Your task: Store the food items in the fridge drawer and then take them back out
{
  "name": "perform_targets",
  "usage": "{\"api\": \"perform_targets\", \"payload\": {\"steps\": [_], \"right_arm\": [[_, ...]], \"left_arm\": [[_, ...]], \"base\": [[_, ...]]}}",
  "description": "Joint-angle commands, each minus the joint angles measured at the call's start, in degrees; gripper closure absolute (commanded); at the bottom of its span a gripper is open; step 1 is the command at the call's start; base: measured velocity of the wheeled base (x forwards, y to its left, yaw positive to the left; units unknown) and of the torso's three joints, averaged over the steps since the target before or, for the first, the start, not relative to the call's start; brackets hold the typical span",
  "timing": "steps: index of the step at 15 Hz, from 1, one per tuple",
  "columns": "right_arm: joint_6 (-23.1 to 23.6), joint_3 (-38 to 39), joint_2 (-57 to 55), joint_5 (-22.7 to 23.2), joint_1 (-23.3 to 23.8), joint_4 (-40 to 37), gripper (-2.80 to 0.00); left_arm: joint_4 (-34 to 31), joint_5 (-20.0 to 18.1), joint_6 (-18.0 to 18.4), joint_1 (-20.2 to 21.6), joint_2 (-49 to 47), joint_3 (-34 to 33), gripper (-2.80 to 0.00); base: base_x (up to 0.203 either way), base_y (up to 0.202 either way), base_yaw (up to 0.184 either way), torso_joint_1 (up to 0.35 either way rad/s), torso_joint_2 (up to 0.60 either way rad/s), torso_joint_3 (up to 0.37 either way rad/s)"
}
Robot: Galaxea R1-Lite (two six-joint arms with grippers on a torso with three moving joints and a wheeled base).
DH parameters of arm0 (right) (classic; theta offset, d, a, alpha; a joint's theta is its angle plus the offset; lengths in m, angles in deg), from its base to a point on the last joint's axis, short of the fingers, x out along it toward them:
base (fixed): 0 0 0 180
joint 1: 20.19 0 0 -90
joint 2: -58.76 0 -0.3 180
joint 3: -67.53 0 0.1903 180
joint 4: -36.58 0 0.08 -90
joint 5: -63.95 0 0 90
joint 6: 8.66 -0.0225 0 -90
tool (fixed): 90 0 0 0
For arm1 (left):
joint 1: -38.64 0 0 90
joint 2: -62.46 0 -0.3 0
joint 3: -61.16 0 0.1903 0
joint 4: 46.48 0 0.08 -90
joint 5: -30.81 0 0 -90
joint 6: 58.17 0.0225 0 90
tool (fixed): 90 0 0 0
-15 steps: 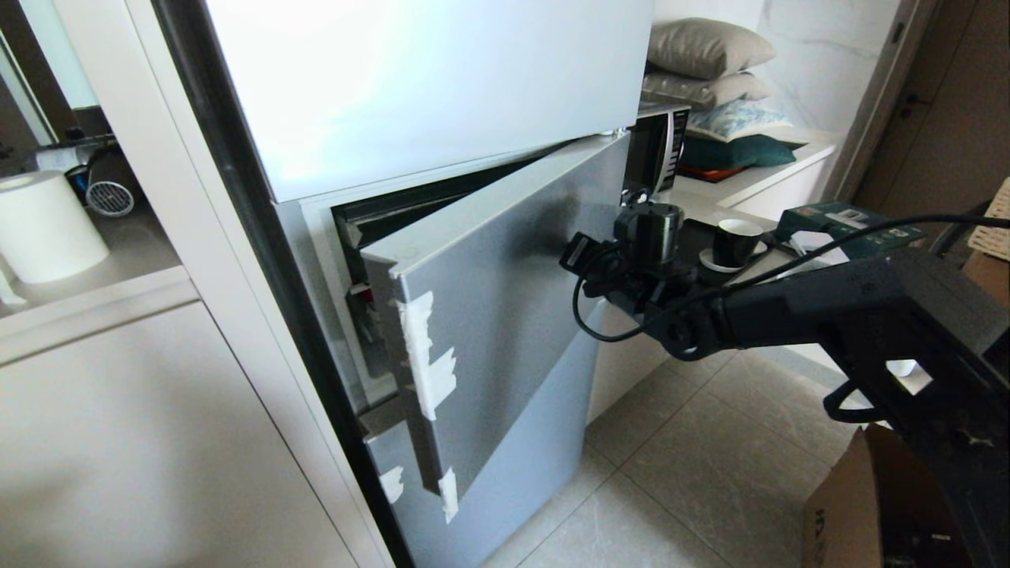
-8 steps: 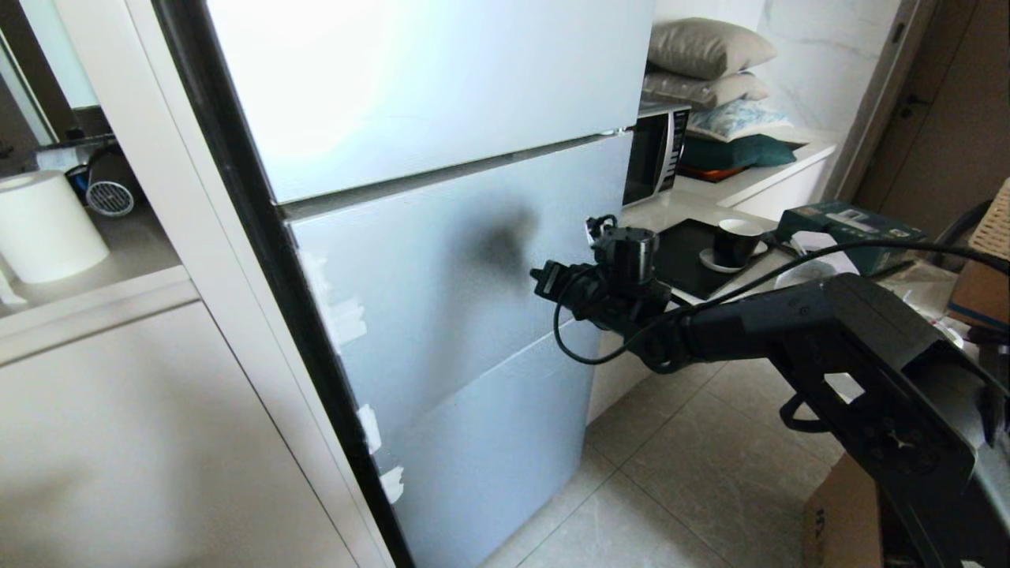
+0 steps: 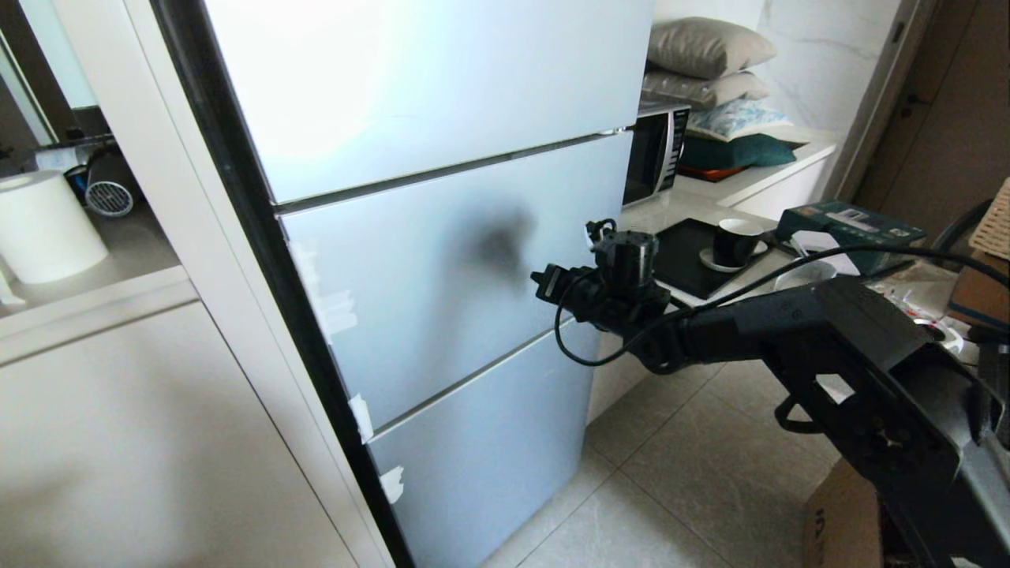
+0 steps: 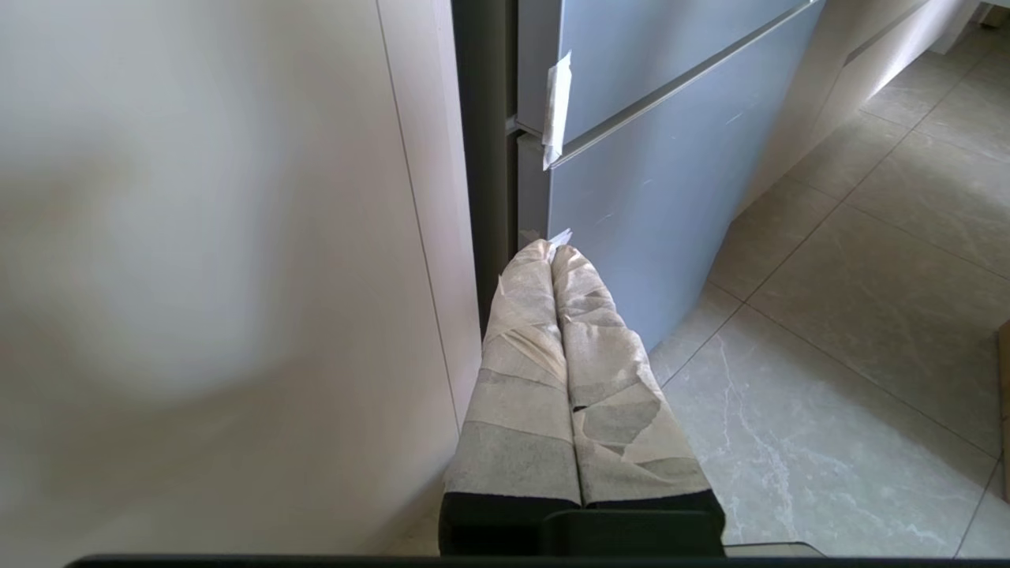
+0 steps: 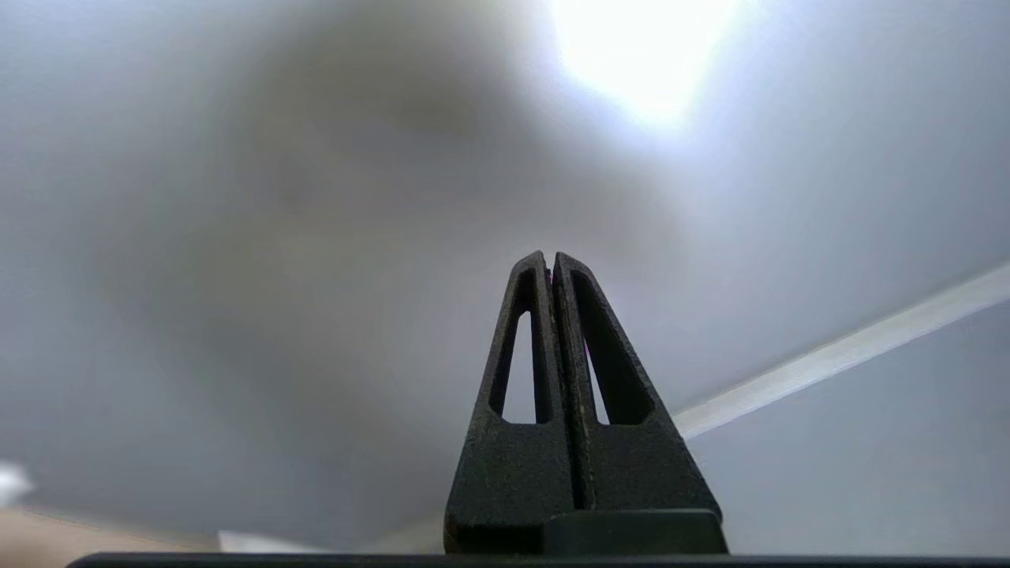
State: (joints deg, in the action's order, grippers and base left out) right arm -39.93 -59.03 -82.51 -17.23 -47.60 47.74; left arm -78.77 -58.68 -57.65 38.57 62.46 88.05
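Grey marbled floor tiles (image 3: 694, 473) fill the lower right, beside a fridge (image 3: 442, 237) whose three pale blue-grey door fronts are all shut, so the fridge drawer and food items are hidden. Centre frame, the right gripper (image 5: 551, 264) is pinched shut and empty near the middle door (image 3: 442, 300). The left gripper (image 4: 550, 251), taped and closed, hangs near the fridge's bottom corner. Four cushions (image 3: 710, 47) are stacked beside a microwave (image 3: 655, 150) at upper right.

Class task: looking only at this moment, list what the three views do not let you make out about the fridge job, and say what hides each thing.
- Fridge drawer and food items: unseen in every view, behind the closed middle door.
- Right gripper tips: in the head view they show small and dark; whether they touch the door is unclear.
- Cardboard box: cut off by the head view's bottom edge.
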Motion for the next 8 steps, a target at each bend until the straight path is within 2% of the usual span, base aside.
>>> {"api": "perform_targets", "payload": {"steps": [1,5,8], "right_arm": [[1.31,10.84,9.16,0.06,-0.48,0.36,0.00],[5.00,37.62,32.63,-0.02,-4.08,0.43,0.00],[10.44,59.24,52.20,-1.17,-6.38,0.44,0.00]], "left_arm": [[-0.04,0.02,0.00,-0.01,-0.09,-0.01,0.00],[-0.04,0.02,0.00,-0.01,-0.09,-0.01,0.00],[-0.04,0.02,0.00,-0.01,-0.09,-0.01,0.00]], "base": [[0.000,0.000,0.000,0.000,0.00,0.000],[0.000,0.000,0.000,0.000,0.00,0.000],[0.000,0.000,0.000,0.000,0.00,0.000]]}}
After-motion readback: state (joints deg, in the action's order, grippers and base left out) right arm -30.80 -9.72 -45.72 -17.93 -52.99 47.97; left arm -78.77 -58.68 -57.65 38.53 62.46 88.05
